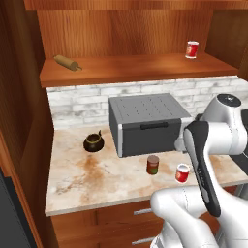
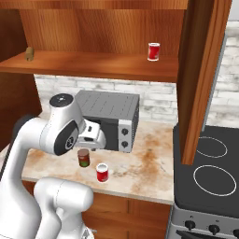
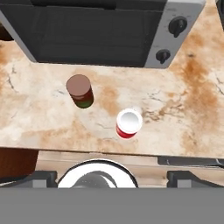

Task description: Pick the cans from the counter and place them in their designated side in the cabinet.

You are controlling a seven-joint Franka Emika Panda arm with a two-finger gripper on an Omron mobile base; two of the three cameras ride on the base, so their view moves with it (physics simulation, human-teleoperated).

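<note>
Gripper above counter, jaws open and empty. Red can near dark can; risk of toppling either through crowded descent.

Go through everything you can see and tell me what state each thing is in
Bright red can: upright on counter.
Dark brownish-red can: upright on counter.
Second red can: upright on cabinet shelf.
Grey toaster oven: door closed.
Wooden rolling pin: lying on shelf.

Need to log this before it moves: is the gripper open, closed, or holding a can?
Gripper: open and holding nothing; both cans, the red can and the brown can, stand on the counter.
</note>
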